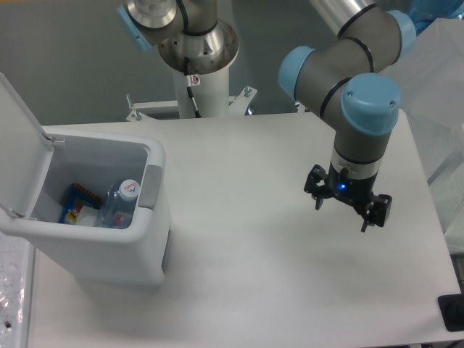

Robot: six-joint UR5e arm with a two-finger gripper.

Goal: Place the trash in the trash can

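A: Start with the worktop (pixel 239 239). What is on it?

B: The bin (pixel 101 254), far left, lid swung up and back, mouth open. Well apart, over the right side, hangs the arm (pixel 359 116) with its gripper (pixel 341 210) pointing down.

A: And the gripper?

B: Jaws spread, nothing between them, a blue light lit on its body. It hangs above the worktop and touches nothing.

A: So how far along is the job?

B: Nearly done, I judge. The bottle (pixel 118 203) is already inside the bin. No loose trash shows anywhere on the worktop.

A: There are 2 pieces, though. The tissue?

B: I cannot make it out. There is something pale low in the bin near the packet (pixel 78 203), but it is too small and shadowed to call. If it is the tissue, both pieces are in and nothing is left but perhaps shutting the lid.

A: How does the bottle lie?

B: It leans against the bin's right wall, just under the grey latch (pixel 151 185). Its white cap points up toward the rim, and its long axis runs down into the bin, slightly tilted. The packet lies just beside it on the left, lower down.
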